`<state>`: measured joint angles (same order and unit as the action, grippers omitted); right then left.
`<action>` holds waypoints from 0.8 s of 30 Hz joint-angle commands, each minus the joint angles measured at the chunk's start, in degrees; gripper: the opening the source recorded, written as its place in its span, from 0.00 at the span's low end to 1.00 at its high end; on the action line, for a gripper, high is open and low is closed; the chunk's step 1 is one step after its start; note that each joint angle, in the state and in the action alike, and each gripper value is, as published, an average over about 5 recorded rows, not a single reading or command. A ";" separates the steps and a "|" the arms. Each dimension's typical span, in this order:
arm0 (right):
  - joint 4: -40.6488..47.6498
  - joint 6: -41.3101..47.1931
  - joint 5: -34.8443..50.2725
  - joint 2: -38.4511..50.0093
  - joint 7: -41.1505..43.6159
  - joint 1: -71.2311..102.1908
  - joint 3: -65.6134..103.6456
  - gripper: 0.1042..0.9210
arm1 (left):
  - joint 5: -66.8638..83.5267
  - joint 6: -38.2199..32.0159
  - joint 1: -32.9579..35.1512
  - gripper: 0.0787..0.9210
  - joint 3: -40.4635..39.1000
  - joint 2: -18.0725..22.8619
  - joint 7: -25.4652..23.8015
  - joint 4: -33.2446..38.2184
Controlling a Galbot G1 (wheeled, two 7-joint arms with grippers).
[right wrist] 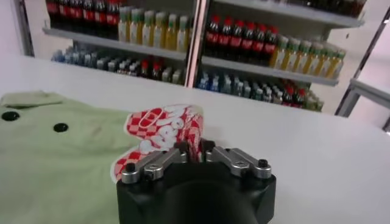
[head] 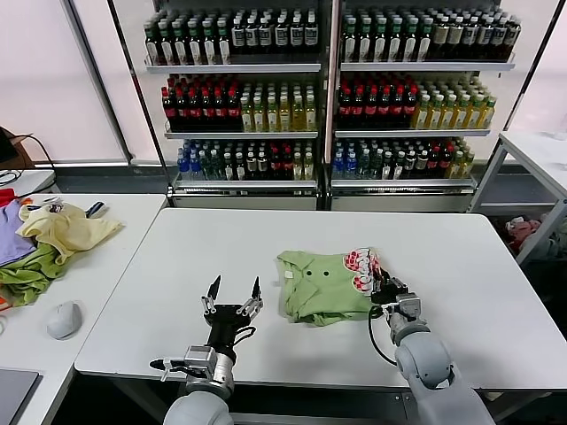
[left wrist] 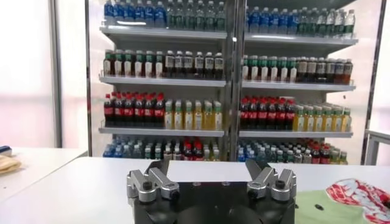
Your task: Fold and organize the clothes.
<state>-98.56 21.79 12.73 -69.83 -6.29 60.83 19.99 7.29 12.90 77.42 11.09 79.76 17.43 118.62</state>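
The light green polo shirt (head: 321, 283) lies partly folded in the middle of the white table (head: 461, 266), its red-and-white graphic (head: 361, 267) turned up at its right edge. My right gripper (head: 382, 285) is shut on that printed edge; in the right wrist view its jaws (right wrist: 194, 148) pinch the red-checked fabric (right wrist: 159, 126), with green cloth and two dark buttons (right wrist: 60, 127) beyond. My left gripper (head: 234, 294) is open and empty, held above the table left of the shirt; in the left wrist view its fingers (left wrist: 150, 182) stand wide apart, with the shirt's edge (left wrist: 356, 198) off to one side.
A side table at left holds a pale yellow garment (head: 66, 228), purple cloth (head: 12, 232), darker green cloth (head: 27, 274) and a grey mouse (head: 64, 319). Shelves of bottles (head: 328, 97) stand behind. Another white table (head: 540, 155) is at the right.
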 commanded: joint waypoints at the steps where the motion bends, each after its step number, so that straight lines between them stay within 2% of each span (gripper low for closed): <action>1: -5.95 -11.40 -0.36 0.23 0.48 5.98 3.48 0.28 | -0.78 -0.14 1.09 0.88 -0.28 -0.02 -0.18 0.66; 6: -11.07 -13.10 -2.10 0.30 0.28 11.33 6.86 0.48 | -1.11 -0.15 1.37 0.88 -0.59 0.37 -0.42 0.88; 14: -19.95 -16.02 -1.18 -0.14 0.76 20.24 11.91 0.72 | -1.27 -0.13 1.06 0.88 -0.85 1.19 -0.95 0.81; 19: -21.98 -18.17 -1.80 -0.25 1.60 22.71 13.23 0.87 | -1.21 -0.18 1.10 0.88 -0.74 1.87 -1.34 0.90; 24: -21.76 -19.42 -2.97 -0.54 1.40 22.61 13.13 0.88 | -1.21 -0.19 1.60 0.88 -0.87 2.08 -1.64 1.34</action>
<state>-115.16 6.46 11.22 -70.24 -4.97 77.92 30.38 6.16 12.69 78.71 10.23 81.61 15.98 119.72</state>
